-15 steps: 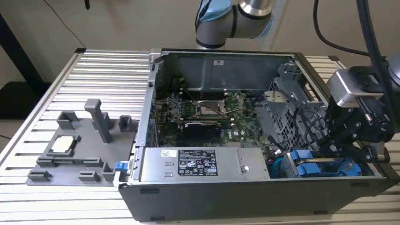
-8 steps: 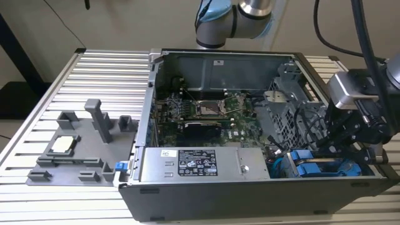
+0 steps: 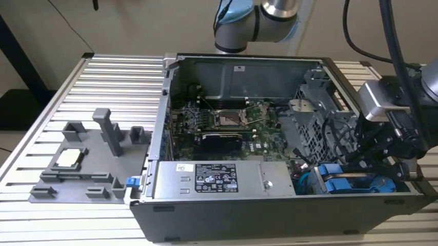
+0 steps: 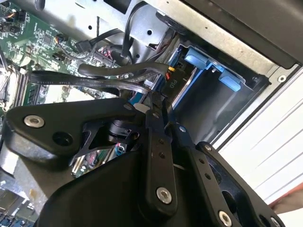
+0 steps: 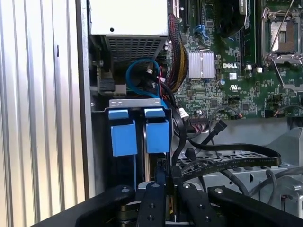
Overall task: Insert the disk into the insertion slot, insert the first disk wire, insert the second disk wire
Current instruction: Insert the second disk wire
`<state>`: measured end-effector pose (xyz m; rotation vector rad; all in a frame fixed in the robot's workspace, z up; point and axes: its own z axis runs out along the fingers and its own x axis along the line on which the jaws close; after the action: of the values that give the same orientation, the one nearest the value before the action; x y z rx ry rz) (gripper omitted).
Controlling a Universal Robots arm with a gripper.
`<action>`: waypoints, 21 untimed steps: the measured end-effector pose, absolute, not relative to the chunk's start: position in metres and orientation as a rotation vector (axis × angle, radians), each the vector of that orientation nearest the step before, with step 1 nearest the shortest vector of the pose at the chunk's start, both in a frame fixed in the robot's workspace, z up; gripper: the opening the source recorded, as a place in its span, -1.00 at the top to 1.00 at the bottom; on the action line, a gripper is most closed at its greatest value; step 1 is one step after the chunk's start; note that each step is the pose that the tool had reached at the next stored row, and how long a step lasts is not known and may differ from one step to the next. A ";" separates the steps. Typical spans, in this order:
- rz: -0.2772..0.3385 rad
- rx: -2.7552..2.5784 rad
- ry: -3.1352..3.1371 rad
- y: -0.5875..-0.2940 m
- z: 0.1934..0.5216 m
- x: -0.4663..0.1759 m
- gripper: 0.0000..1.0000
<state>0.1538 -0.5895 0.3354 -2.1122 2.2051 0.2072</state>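
Hovering at insertion slot (image 5: 137, 102) edge; claw (image 5: 166, 183) clamped on disk wire (image 5: 161, 166); cables (image 5: 227, 156) crowding

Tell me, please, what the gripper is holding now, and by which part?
The gripper appears shut on the black flat cable, at its end beside the insertion slot. The cable's very tip is hidden, so the hold is not certain.

We see the insertion slot (image 5: 137, 102), a grey metal bay showing two blue tabs (image 5: 123, 135) side by side. Whether the disk sits inside, we cannot tell.
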 end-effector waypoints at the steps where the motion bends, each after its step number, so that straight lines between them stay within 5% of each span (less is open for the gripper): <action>1: 0.208 -2.112 2.204 -0.589 0.335 0.154 0.68; 5: 0.210 -2.111 2.203 -0.590 0.336 0.154 0.52; 21: 0.212 -2.112 2.205 -0.589 0.373 0.153 0.52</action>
<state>0.1531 -0.5894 0.3732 -2.1121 2.2050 0.2125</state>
